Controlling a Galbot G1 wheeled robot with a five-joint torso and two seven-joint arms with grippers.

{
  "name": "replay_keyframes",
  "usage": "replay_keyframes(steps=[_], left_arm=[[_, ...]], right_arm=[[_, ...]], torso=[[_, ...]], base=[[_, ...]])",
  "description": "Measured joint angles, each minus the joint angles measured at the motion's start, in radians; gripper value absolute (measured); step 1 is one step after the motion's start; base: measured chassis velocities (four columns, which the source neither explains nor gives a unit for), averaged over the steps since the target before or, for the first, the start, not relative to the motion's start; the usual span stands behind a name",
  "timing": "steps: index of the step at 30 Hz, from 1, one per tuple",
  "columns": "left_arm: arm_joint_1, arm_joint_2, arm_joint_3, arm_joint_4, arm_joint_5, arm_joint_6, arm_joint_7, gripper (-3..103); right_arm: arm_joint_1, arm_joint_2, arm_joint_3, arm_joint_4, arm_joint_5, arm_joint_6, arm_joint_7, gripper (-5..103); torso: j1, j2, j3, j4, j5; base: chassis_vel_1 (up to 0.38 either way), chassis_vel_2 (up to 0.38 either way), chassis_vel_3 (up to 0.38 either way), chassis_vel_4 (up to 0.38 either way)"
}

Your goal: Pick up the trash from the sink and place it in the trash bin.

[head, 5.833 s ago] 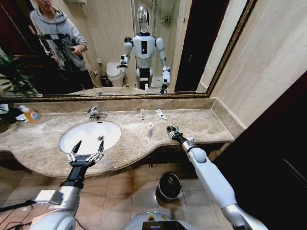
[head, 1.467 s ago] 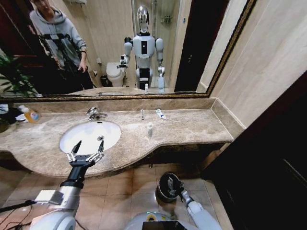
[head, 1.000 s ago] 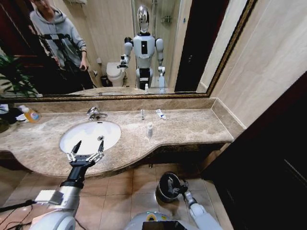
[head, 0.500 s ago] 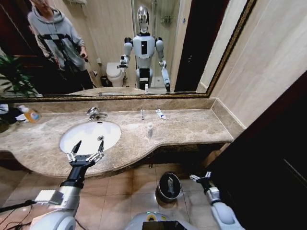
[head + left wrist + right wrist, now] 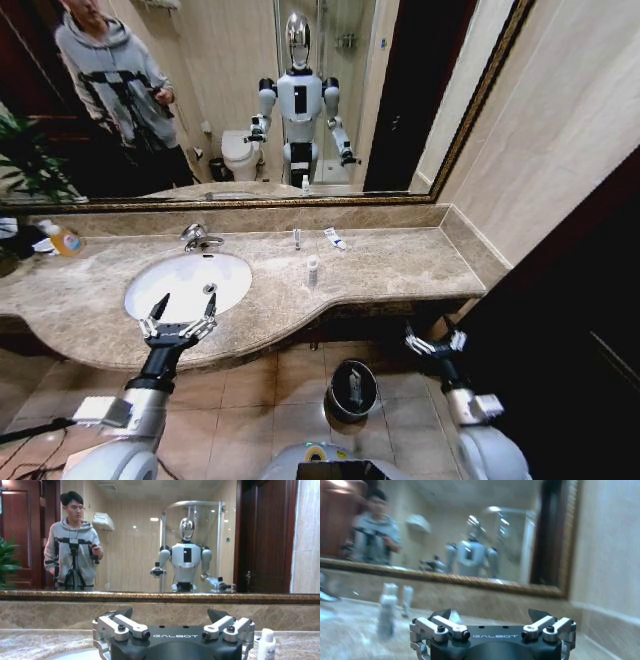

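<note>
With spread-fingered, empty right gripper [image 5: 433, 343] risen at 3 o'clock of trash bin [image 5: 352, 389], best approaching tiny white bottle [image 5: 312, 269] on bench [image 5: 400, 262] level from the front right, well clear of idle, likewise spread left gripper [image 5: 180, 310] over sink [image 5: 165, 283].

Right gripper [image 5: 490, 619]: black body marked GALBOT, silver fingers [image 5: 437, 624] spread apart, nothing between them. Marble counter [image 5: 350, 637] beyond it, carrying a small white bottle [image 5: 386, 605] and a slimmer vial [image 5: 407, 599] just beside it, both upright and blurred. Gold-framed mirror [image 5: 520, 543] on the wall behind, reflecting a white robot [image 5: 470, 557] and a person in a grey hoodie at a tripod.
</note>
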Motion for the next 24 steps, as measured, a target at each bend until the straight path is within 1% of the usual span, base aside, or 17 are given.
replay_keyframes(steps=[2,4,6,7,9,10,11,12,13,14,15,17,18,19,21,23,24], left_arm=[[0.000,0.000,0.000,0.000,0.000,0.000,0.000,100],[0.000,0.000,0.000,0.000,0.000,0.000,0.000,100],[0.000,0.000,0.000,0.000,0.000,0.000,0.000,100],[0.000,0.000,0.000,0.000,0.000,0.000,0.000,100],[0.000,0.000,0.000,0.000,0.000,0.000,0.000,100],[0.000,0.000,0.000,0.000,0.000,0.000,0.000,100],[0.000,0.000,0.000,0.000,0.000,0.000,0.000,100],[0.000,0.000,0.000,0.000,0.000,0.000,0.000,100],[0.000,0.000,0.000,0.000,0.000,0.000,0.000,100],[0.000,0.000,0.000,0.000,0.000,0.000,0.000,100],[0.000,0.000,0.000,0.000,0.000,0.000,0.000,100],[0.000,0.000,0.000,0.000,0.000,0.000,0.000,100],[0.000,0.000,0.000,0.000,0.000,0.000,0.000,100],[0.000,0.000,0.000,0.000,0.000,0.000,0.000,100],[0.000,0.000,0.000,0.000,0.000,0.000,0.000,100],[0.000,0.000,0.000,0.000,0.000,0.000,0.000,100],[0.000,0.000,0.000,0.000,0.000,0.000,0.000,100]], right_arm=[[0.025,-0.011,-0.022,0.000,-0.004,-0.013,-0.010,100],[0.069,-0.049,-0.082,0.000,0.022,-0.057,-0.032,100],[0.112,-0.104,-0.151,-0.004,0.059,-0.099,-0.043,100],[0.112,-0.104,-0.151,-0.004,0.059,-0.099,-0.043,100],[0.181,-0.160,-0.233,-0.032,0.071,-0.127,-0.045,100],[0.201,-0.173,-0.256,-0.043,0.074,-0.133,-0.045,100],[0.201,-0.173,-0.256,-0.043,0.074,-0.133,-0.045,100],[0.237,-0.193,-0.296,-0.060,0.082,-0.145,-0.043,100],[0.302,-0.220,-0.361,-0.085,0.103,-0.167,-0.038,100],[0.343,-0.232,-0.400,-0.104,0.120,-0.182,-0.032,100],[0.343,-0.232,-0.400,-0.104,0.120,-0.182,-0.032,100],[0.448,-0.251,-0.484,-0.169,0.150,-0.199,-0.018,100],[0.448,-0.251,-0.484,-0.169,0.150,-0.199,-0.018,100],[0.482,-0.252,-0.508,-0.195,0.156,-0.200,-0.016,100],[0.572,-0.244,-0.569,-0.283,0.164,-0.199,0.000,100],[0.596,-0.238,-0.585,-0.308,0.164,-0.199,0.007,100],[0.632,-0.229,-0.611,-0.342,0.164,-0.200,0.014,100]], torso=[[0.000,0.000,0.000,-0.0001,0.0001],[0.000,0.000,0.000,-0.0002,-0.0001],[0.000,0.000,0.000,-0.0003,-0.0001],[0.000,0.000,0.000,-0.0003,-0.0001],[0.000,0.000,0.000,-0.0003,0.0000],[0.000,0.000,0.000,-0.0003,0.0000],[0.000,0.000,0.000,-0.0003,0.0000],[0.000,0.000,0.000,-0.0003,0.0002],[0.000,0.000,0.000,-0.0001,0.0001],[0.000,0.000,0.000,-0.0003,0.0000],[0.000,0.000,0.000,-0.0003,0.0000],[0.000,0.000,0.000,-0.0002,-0.0002],[0.000,0.000,0.000,-0.0002,-0.0002],[0.000,0.000,0.000,-0.0002,0.0000],[0.000,0.000,0.000,-0.0002,-0.0001],[0.000,0.000,0.000,-0.0001,0.0001],[0.000,0.000,0.000,-0.0003,0.0000]], base=[[0.000,0.000,0.000,0.000],[0.000,0.000,0.000,0.000],[0.000,0.000,0.000,0.000],[0.000,0.000,0.000,0.000],[0.000,0.000,0.000,0.000],[0.000,0.000,0.000,0.000],[0.000,0.000,0.000,0.000],[0.000,0.000,0.000,0.000],[0.000,0.000,0.000,0.000],[0.000,0.000,0.000,0.000],[0.000,0.000,0.000,0.000],[0.000,0.000,0.000,0.000],[0.000,0.000,0.000,0.000],[0.000,0.000,0.000,0.000],[0.000,0.000,0.000,0.000],[0.000,0.000,0.000,0.000],[0.000,0.000,0.000,0.000]])
